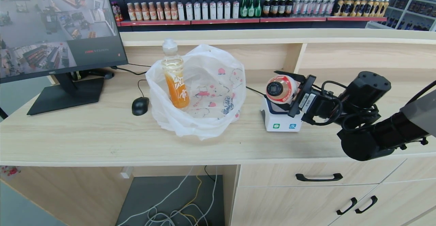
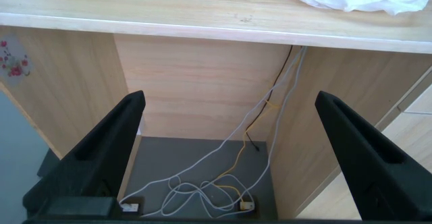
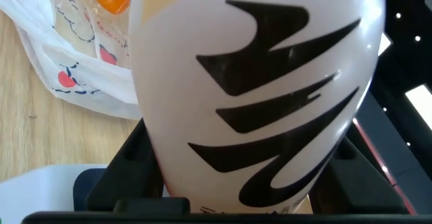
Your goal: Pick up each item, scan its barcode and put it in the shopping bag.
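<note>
My right gripper (image 1: pixel 295 93) is shut on a white and red bottle (image 1: pixel 281 89) held on its side, cap end toward the bag, right above the white barcode scanner (image 1: pixel 281 118) on the counter. In the right wrist view the bottle (image 3: pixel 260 96) shows white with black stripes between the fingers. The white plastic shopping bag (image 1: pixel 201 93) stands open at mid-counter with an orange drink bottle (image 1: pixel 174 79) upright inside it. My left gripper (image 2: pixel 229 150) hangs open in front of the counter edge, facing the cable recess, with nothing between its fingers.
A monitor (image 1: pixel 54 25) on a black stand fills the counter's left end, with a black mouse (image 1: pixel 140 105) beside the bag. A raised wooden ledge (image 1: pixel 272 35) runs behind. Drawers (image 1: pixel 318 176) sit under the right side; cables (image 2: pixel 216 190) lie in the recess.
</note>
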### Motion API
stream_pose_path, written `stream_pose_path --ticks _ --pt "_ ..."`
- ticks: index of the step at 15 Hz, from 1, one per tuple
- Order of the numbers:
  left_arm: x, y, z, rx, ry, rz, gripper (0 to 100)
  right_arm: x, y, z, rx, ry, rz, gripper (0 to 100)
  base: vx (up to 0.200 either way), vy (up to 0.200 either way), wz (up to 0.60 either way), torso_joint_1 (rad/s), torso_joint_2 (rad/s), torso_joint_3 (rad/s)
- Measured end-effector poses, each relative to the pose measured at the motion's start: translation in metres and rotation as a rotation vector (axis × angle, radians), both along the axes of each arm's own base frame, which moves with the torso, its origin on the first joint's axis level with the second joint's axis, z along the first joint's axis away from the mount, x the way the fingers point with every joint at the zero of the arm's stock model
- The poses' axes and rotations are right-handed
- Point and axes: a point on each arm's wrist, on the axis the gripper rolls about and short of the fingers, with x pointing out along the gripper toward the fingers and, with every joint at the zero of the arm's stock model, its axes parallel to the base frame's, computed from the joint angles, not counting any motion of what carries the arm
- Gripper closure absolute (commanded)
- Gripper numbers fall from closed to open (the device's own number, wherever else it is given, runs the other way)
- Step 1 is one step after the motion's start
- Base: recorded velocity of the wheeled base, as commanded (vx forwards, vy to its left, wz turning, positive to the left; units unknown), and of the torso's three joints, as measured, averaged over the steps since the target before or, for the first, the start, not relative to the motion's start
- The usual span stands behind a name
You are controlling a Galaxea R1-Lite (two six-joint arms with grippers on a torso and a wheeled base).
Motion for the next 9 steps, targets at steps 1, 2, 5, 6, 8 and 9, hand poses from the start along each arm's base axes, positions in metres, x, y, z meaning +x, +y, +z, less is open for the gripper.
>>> stream_pose_path --ticks 1,2,5,6,8,9 --pt "0.0000 0.0000 0.0000 0.000 0.000 0.000 0 0.0003 0.0002 -0.0006 0.000 0.001 0.000 100 0.000 0.000 0.00 0.000 0.00 0.000" --pt "0.0000 0.0000 0.0000 0.000 0.000 0.000 0 0.0005 0.0004 -0.0011 -0.001 0.002 0.000 100 0.000 0.000 0.00 0.000 0.00 0.000" --pt "0.0000 0.0000 0.0000 0.000 0.000 0.000 0 0.0005 0.0006 -0.0013 -0.001 0.003 0.001 100 0.000 0.000 0.00 0.000 0.00 0.000" --pt "0.0000 0.0000 0.0000 0.000 0.000 0.000 0 0.0005 0.0006 -0.0013 -0.001 0.003 0.001 100 0.000 0.000 0.00 0.000 0.00 0.000" --pt "0.0000 0.0000 0.0000 0.000 0.000 -0.001 0 0.0004 0.0007 -0.0018 -0.001 0.005 0.000 100 0.000 0.000 0.00 0.000 0.00 0.000" --pt "0.0000 0.0000 0.0000 0.000 0.000 0.000 0 0.0004 0.0007 -0.0018 -0.001 0.005 0.000 100 0.000 0.000 0.00 0.000 0.00 0.000"
